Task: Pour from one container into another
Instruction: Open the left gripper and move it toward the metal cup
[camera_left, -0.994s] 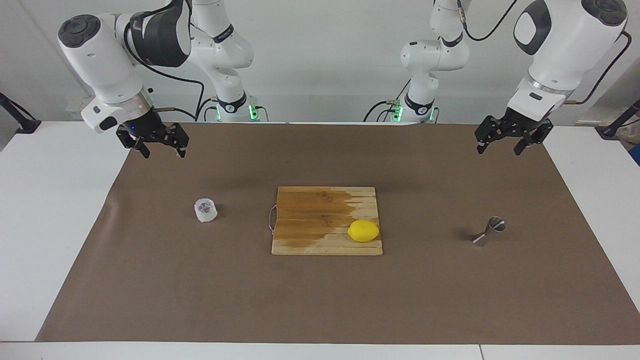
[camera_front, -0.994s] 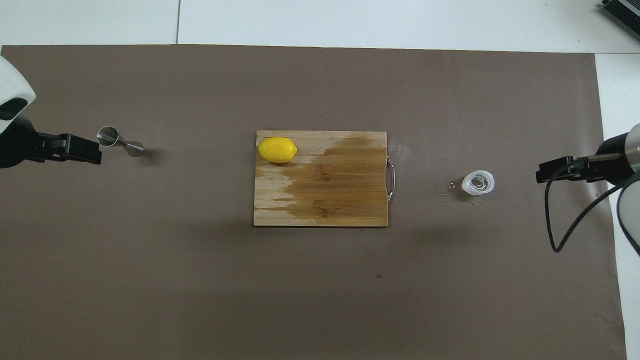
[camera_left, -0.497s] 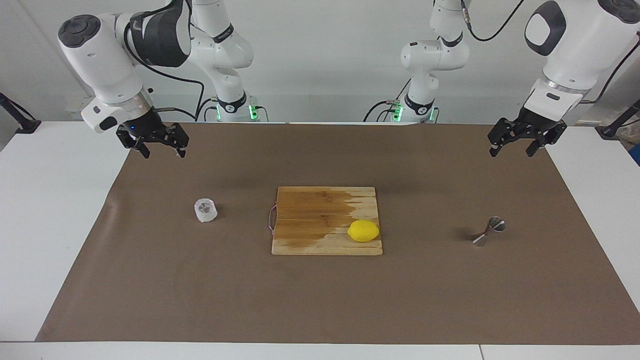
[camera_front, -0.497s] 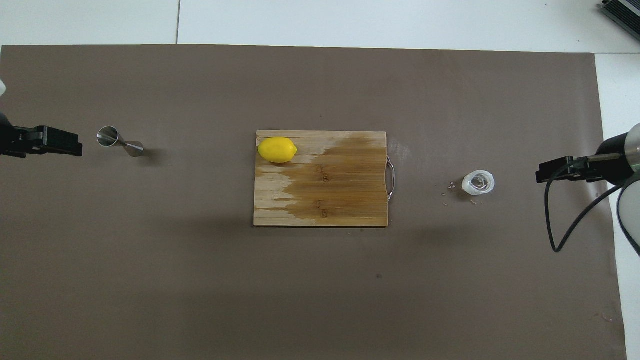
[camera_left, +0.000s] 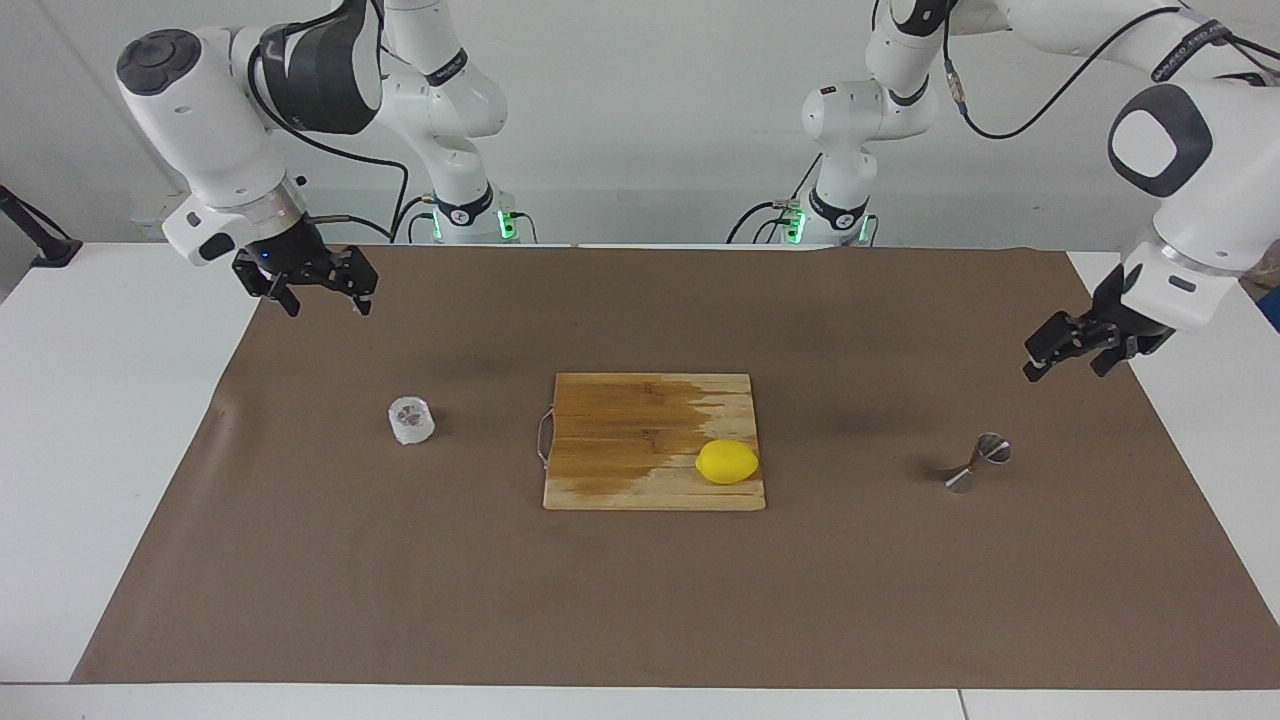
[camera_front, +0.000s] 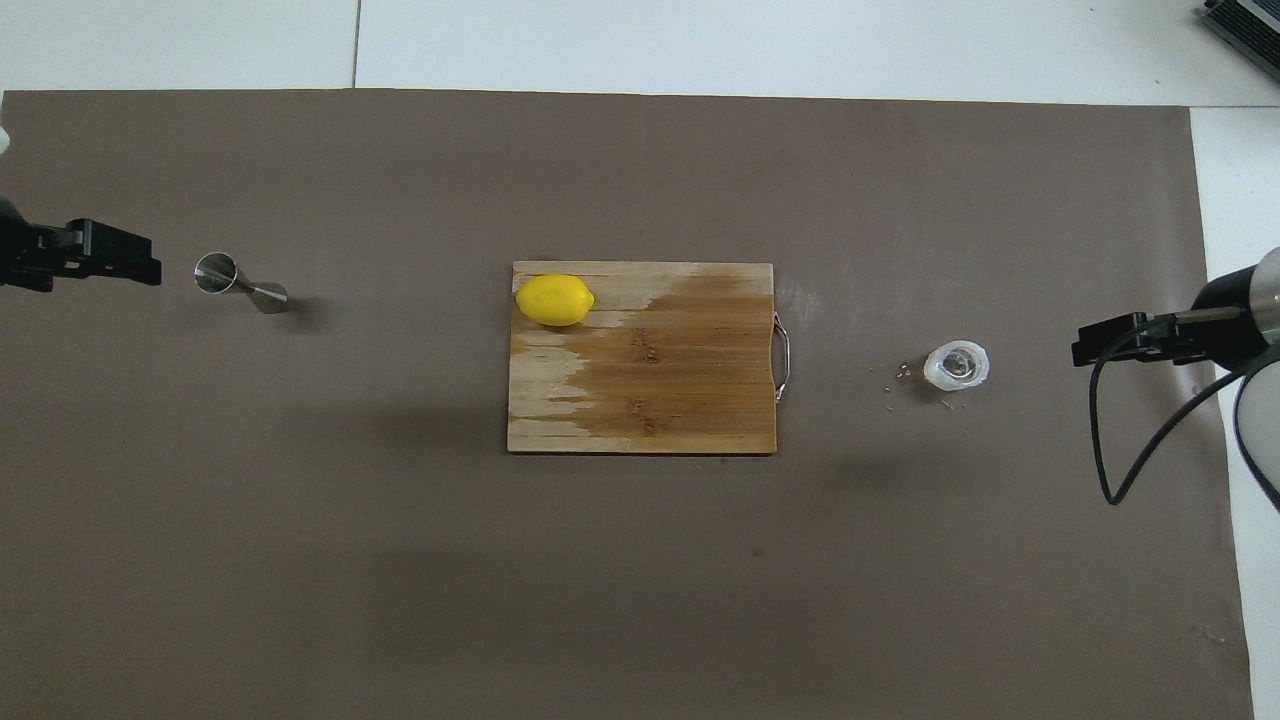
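The translucent ribbed cup (camera_left: 411, 420) stands on the brown mat toward the right arm's end; it also shows in the overhead view (camera_front: 957, 365). The steel hourglass jigger (camera_left: 979, 463) stands toward the left arm's end and shows in the overhead view (camera_front: 240, 282). My left gripper (camera_left: 1065, 365) is open and empty, high over the mat's edge beside the jigger and apart from it; in the overhead view it (camera_front: 140, 268) sits just short of the jigger. My right gripper (camera_left: 327, 305) is open and empty, over the mat's side edge, apart from the cup; the overhead view shows its tip (camera_front: 1085, 347).
A wooden cutting board (camera_left: 620, 440) with a wet dark patch lies mid-table, with a yellow lemon (camera_left: 727, 462) on its corner toward the left arm's end. A few small crumbs (camera_front: 900, 372) lie beside the cup. A black cable (camera_front: 1110, 430) hangs from the right arm.
My left gripper has come down and swung out toward the left arm's end of the mat, away from the jigger. The right arm, cup and jigger have not moved.
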